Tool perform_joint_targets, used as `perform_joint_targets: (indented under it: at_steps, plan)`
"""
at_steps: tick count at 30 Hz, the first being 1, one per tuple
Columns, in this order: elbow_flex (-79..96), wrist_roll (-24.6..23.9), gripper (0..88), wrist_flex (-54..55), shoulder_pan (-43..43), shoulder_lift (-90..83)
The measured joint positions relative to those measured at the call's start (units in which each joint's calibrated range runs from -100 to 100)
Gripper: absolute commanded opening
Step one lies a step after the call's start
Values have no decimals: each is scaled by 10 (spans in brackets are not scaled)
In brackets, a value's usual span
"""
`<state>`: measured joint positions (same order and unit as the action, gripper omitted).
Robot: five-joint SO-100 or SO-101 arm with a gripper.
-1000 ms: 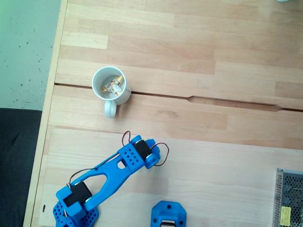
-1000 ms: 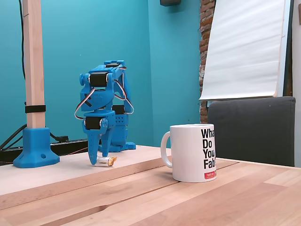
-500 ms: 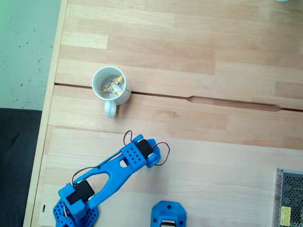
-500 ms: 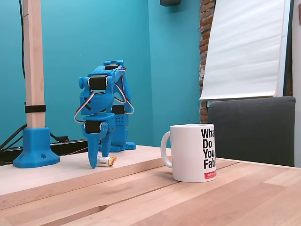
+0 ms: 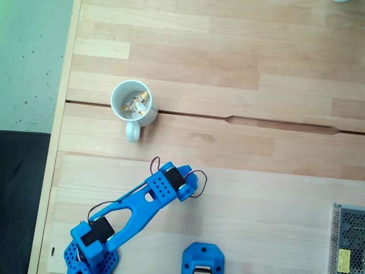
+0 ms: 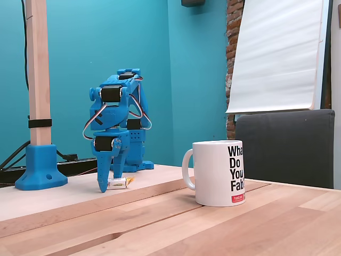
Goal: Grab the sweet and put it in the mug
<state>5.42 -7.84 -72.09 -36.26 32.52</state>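
Blue gripper pointed down at the wooden table, jaws parted a little, straddling the sweet lying flat on the boards between the fingertips; grip not closed on it. Seen in the side-on fixed view at 9 o'clock of the white mug. From above, mug at 11 o'clock of the arm's head, several wrapped candies inside, handle toward 6 o'clock.
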Motion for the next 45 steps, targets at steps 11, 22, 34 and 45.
perform_joint_targets:
  at_steps: [11,22,34,45]
  plan:
    - [0,0,212,0,0,0]
    - [0,0,212,0,0,0]
    - [0,0,211,0,1,0]
    - [-1,0,181,-12,6,0]
